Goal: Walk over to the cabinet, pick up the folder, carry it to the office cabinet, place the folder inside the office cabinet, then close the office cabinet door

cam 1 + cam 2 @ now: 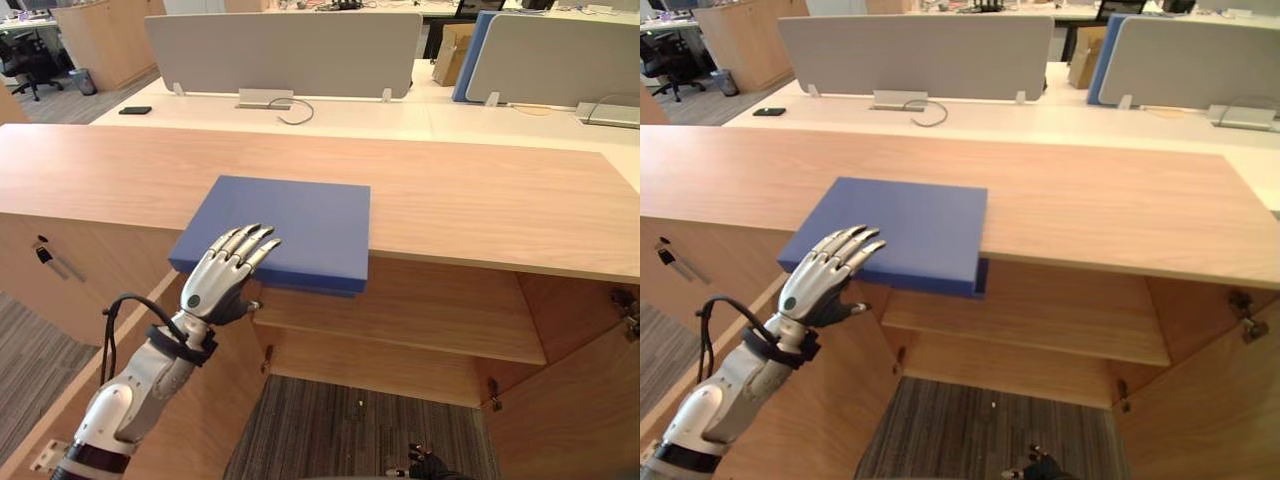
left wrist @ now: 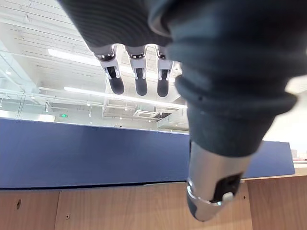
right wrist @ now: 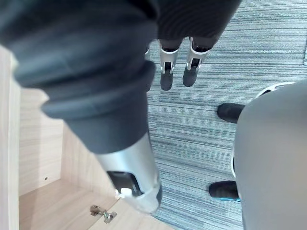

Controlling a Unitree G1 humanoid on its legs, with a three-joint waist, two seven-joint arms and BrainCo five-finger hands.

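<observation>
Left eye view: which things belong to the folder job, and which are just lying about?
Job: blue folder, left hand over its near corner, open cabinet below, right hand idle.
Lying about: black phone, grey divider panels, cardboard box.

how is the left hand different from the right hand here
The left hand is up at the cabinet top, straight fingers laid over the near corner of the blue folder. The right hand hangs low above the carpet, touching nothing. The left hand's thumb sits below the folder's overhanging edge, while the right hand's thumb has nothing near it. Both hands are open, and neither grips anything.
</observation>
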